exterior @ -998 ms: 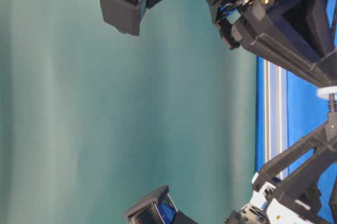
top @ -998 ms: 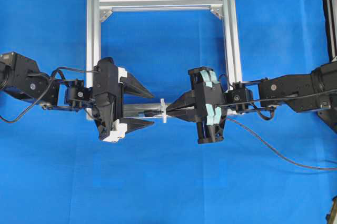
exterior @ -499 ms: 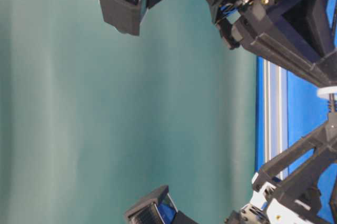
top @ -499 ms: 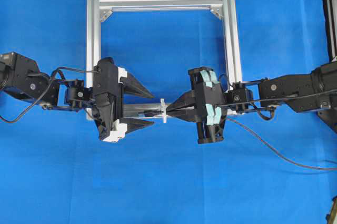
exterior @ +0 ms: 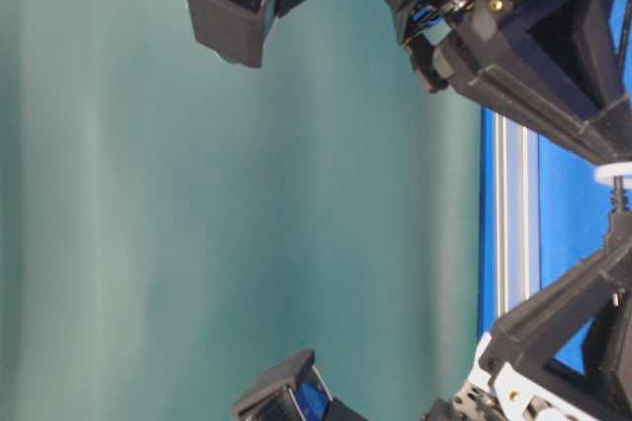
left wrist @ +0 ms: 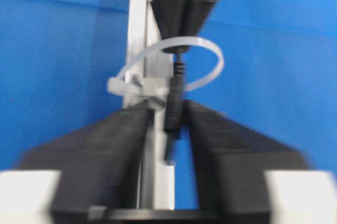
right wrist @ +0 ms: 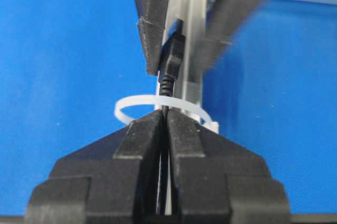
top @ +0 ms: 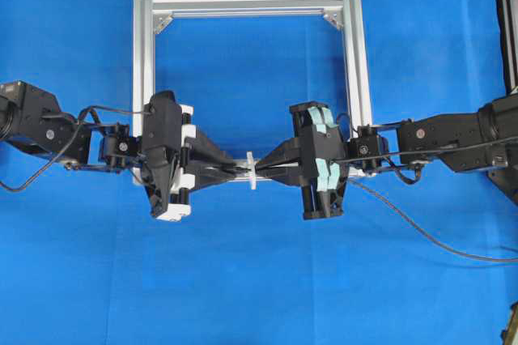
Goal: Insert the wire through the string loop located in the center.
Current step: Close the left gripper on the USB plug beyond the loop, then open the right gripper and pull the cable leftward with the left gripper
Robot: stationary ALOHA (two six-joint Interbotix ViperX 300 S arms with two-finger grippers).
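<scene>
The white string loop [top: 251, 171] stands on the near bar of the silver frame [top: 243, 1], between both grippers. My right gripper [top: 261, 172] is shut on the black wire [top: 421, 232], which trails off to the right. In the right wrist view the wire leaves my right gripper [right wrist: 165, 114], passes through the string loop [right wrist: 126, 105] and ends in its plug [right wrist: 171, 58] on the far side. In the blurred left wrist view my left gripper [left wrist: 169, 111] is still closing its fingers around that plug [left wrist: 172, 105], just short of the string loop [left wrist: 210, 56]. Overhead, the left gripper [top: 240, 168] has its tips nearly together.
The frame lies flat on a blue cloth, with triangular corner brackets [top: 162, 23] [top: 332, 19] inside its far corners. A dark upright object [top: 506, 21] stands at the right edge. The table-level view shows mostly a green backdrop and the arms' undersides.
The left gripper's fingers, wide apart before, have swung closer together around the plug. The right gripper, the wire and the loop have stayed where they were.
</scene>
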